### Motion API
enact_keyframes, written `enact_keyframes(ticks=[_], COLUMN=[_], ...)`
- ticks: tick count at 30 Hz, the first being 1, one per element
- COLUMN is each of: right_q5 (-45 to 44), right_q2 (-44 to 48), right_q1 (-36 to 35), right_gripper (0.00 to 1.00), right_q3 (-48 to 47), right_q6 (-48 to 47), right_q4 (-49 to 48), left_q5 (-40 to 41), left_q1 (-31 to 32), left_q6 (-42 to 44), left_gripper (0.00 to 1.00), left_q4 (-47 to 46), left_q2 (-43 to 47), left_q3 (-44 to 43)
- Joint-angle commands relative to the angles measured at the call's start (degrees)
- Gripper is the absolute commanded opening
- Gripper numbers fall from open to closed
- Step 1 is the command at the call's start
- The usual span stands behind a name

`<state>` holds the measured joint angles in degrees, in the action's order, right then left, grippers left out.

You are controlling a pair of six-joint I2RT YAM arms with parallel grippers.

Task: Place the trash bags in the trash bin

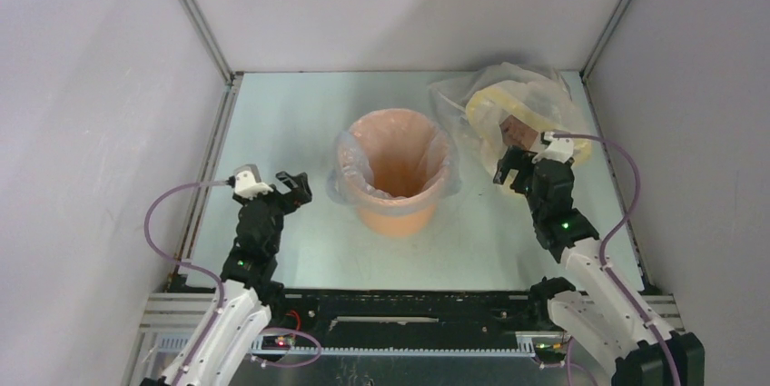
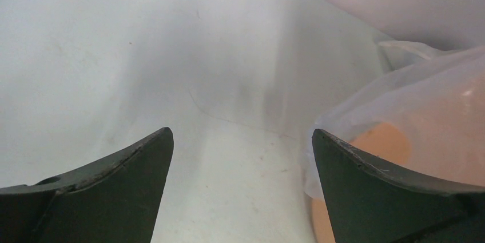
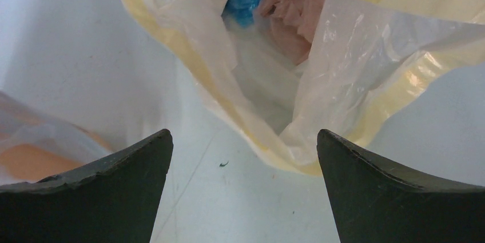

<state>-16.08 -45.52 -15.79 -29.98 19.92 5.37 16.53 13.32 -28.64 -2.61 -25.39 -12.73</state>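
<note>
The orange trash bin stands upright mid-table. The thin pale trash bag lines it, with its film folded out over the rim all round. My left gripper is open and empty, just left of the bin. In the left wrist view the gripper frames bare table, with the film over the orange wall beside its right finger. My right gripper is open and empty, to the right of the bin. In the right wrist view the gripper is just short of the bundle, with the bin at the lower left.
A bulky clear-and-yellow plastic bundle lies at the back right, against the right gripper. Its open mouth shows blue and pink scraps inside. Grey walls enclose the table on three sides, and a metal rail runs along the near edge.
</note>
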Motion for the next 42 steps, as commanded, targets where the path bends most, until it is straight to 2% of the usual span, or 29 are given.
enact_keyframes(ticks=[1,3,6,8,11,13,15,18,20,21,22,24,26,30,34,42], right_q5=[-0.57,3.27,10.46,11.47,13.3,14.32,17.96,16.92,16.77,17.23,16.8,16.1,15.39,15.46,15.46,15.39], right_q2=[-2.54,-3.68,-4.83,-7.5,-13.63,-18.35,-20.18,-25.98,-32.28,-32.73,-30.95,-32.74,-31.82,-32.05,-32.17,-32.18], right_q1=[0.67,1.03,2.85,4.72,9.45,12.46,14.56,16.13,17.51,17.54,17.5,17.42,17.36,17.38,17.43,17.47], right_gripper=[1.0,1.0,1.0,1.0,1.0,1.0,0.99,0.99,0.97,0.96,0.96,1.0,1.0,1.0,1.0,1.0], right_q3=[6.85,12.75,15.07,16.18,16.97,18.45,16.22,17.74,19.27,19.34,18.29,17.04,14.73,14.82,14.94,14.95], right_q6=[-8.81,-13.94,-19.53,-20.95,-19.2,-17.31,-18.21,-17.54,-16.42,-16.74,-16.61,-16.28,-16.74,-16.84,-16.89,-16.89], right_q4=[-18.86,-30.67,-36.04,-40.38,-45.97,-53.02,-50.76,-60.07,-69.47,-68.97,-64.1,-65.26,-58.72,-59.56,-59.73,-59.79], left_q5=[6.15,8.5,10.82,11.71,10.26,9.17,7.52,5.65,3.71,3.2,2.66,1.18,0.25,-3.78,-3.29,-1.77], left_q1=[-0.45,-0.49,-0.64,-0.94,-1.8,-2.78,-4.3,-7.76,-9.49,-10.24,-10.86,-11.76,-12.88,-13.15,-13.15,-14.77], left_q6=[9.31,11.65,15.56,18.45,22.93,25.57,27.54,27.24,27.76,27.58,27.61,27.72,27.69,28.46,28.47,27.59], left_gripper=[1.0,1.0,1.0,1.0,1.0,1.0,1.0,1.0,1.0,1.0,1.0,1.0,1.0,0.96,1.0,1.0], left_q4=[-18.77,-21.55,-25.01,-27.38,-31.75,-37.08,-41.96,-49.85,-48.05,-48.92,-49.02,-49.04,-52.48,-56.95,-56.84,-57.6], left_q2=[-4.05,-6.51,-10.16,-12.77,-15.88,-19.15,-23.68,-31.17,-32.38,-33.1,-33.59,-34.31,-36.54,-41.93,-45.86,-46.65], left_q3=[3.9,3.53,2.39,1.89,2.16,3.53,4.92,5.75,4.22,4.04,3.64,3.21,3.76,3.4,1.41,1.6])
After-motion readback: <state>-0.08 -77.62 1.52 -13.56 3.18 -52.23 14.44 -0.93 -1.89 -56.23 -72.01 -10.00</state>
